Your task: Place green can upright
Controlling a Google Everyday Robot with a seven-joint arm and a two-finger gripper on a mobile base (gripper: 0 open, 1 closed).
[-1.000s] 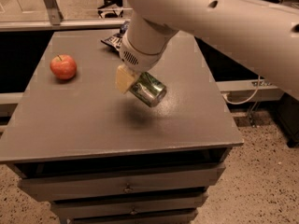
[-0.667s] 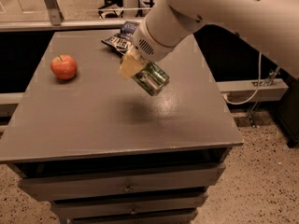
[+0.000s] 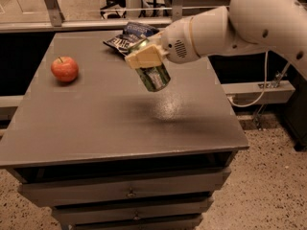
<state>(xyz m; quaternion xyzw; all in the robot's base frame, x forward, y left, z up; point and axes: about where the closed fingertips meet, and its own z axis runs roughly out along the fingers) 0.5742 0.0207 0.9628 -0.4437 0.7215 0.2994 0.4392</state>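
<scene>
Hand (image 3: 146,61) above counter (image 3: 96,133) middle, clamped on green can (image 3: 156,78) upper end; can tilted, airborne. Judge it light, thin-walled, slick: you squeeze sidewall gently.

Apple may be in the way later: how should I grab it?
Probably from straight above, jaws across the apple at its widest middle: it sits stem up, nothing beside it. The tool holds the green can tilted above the table's middle.

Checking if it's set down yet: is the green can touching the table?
Apart. The camera view shows the green can tilted in the tool above the table, bare surface and shadow beneath it.
</scene>
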